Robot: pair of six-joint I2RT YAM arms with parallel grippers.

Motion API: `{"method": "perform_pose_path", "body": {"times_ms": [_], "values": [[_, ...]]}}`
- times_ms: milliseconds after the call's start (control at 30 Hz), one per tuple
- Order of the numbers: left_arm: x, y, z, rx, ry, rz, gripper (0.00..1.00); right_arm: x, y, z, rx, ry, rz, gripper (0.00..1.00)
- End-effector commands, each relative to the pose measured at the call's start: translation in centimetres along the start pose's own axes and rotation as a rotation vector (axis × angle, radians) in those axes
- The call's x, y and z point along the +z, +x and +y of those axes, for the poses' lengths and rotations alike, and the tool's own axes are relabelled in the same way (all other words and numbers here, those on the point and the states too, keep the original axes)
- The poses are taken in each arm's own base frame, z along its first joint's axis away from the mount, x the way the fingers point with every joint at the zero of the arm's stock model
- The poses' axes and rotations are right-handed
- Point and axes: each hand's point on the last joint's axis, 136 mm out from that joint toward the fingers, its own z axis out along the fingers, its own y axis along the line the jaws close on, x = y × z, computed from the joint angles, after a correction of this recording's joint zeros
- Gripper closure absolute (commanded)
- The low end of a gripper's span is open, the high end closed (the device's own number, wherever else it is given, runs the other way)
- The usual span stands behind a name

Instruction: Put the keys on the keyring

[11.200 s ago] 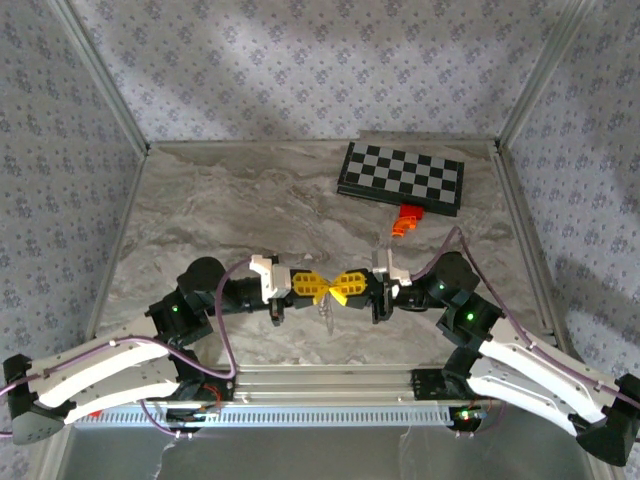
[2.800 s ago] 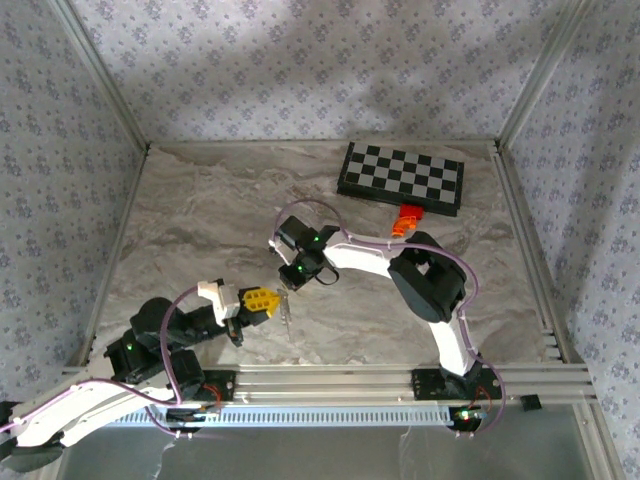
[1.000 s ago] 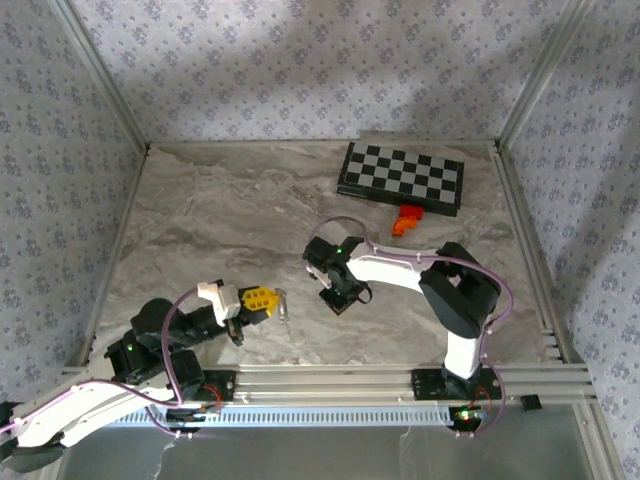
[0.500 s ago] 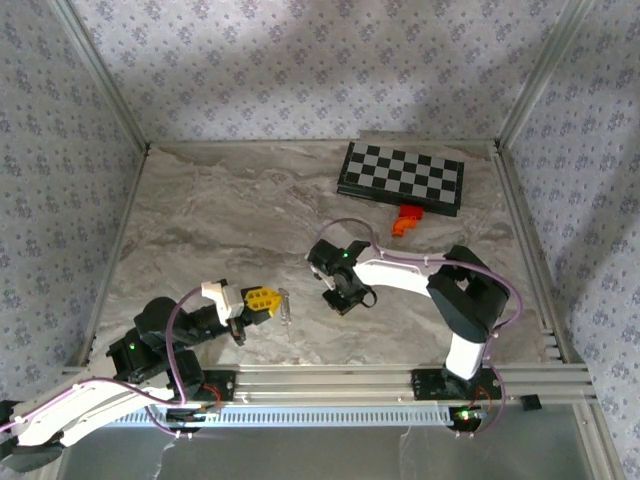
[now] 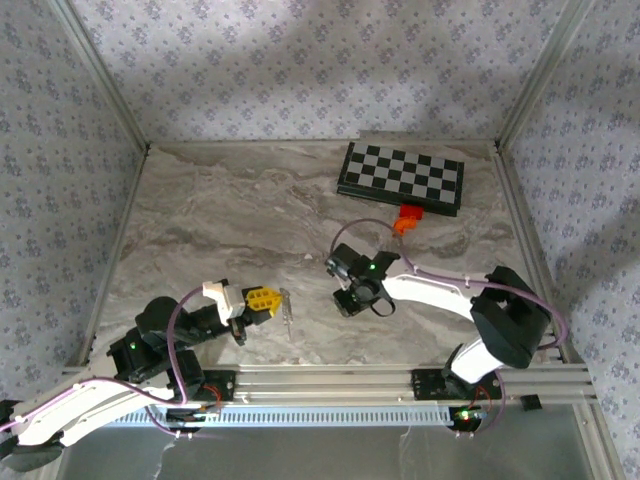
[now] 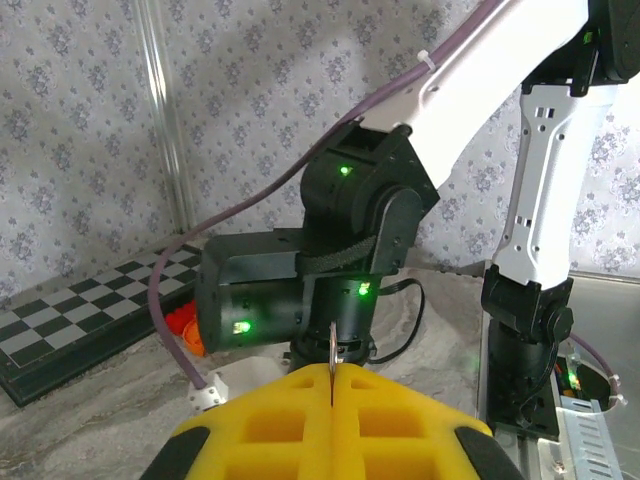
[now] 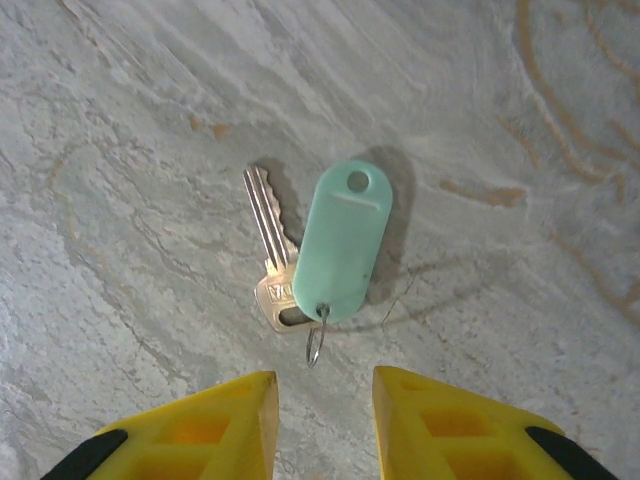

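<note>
Marbled counter [image 7: 500,100]: the keys [image 7: 340,240] lie below your parted, empty right end effector [image 7: 325,390]. Your left end effector [image 6: 331,378] pinches the keyring [image 6: 331,345].

we find bare desk [image 5: 220,220] across the left and middle, free for a tool to pass. the checkerboard [image 5: 400,178] and orange block [image 5: 406,218] crowd the far right corner. the right tool [image 7: 318,392], fingers apart, hangs near the key [image 7: 270,232] and teal tag [image 7: 343,240], bare marble all around them. the right arm [image 6: 370,220] stands close before the left tool [image 6: 331,390], which pinches the keyring [image 6: 331,348], barring its way forward.
</note>
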Motion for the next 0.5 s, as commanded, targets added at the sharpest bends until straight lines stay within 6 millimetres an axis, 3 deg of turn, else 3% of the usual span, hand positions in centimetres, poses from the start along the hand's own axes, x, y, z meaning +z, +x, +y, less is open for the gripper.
{"method": "perform_pose_path", "body": {"times_ms": [0,467], "values": [[-0.1,-1.5,-0.3,0.014,0.016,-0.051,1.00,0.0,0.3,0.5,0.090,-0.077,-0.028,0.68],[-0.2,-1.6,-0.3,0.014,0.018,-0.055,1.00,1.5,-0.3,1.0,0.127,-0.181,-0.048,0.77]]}}
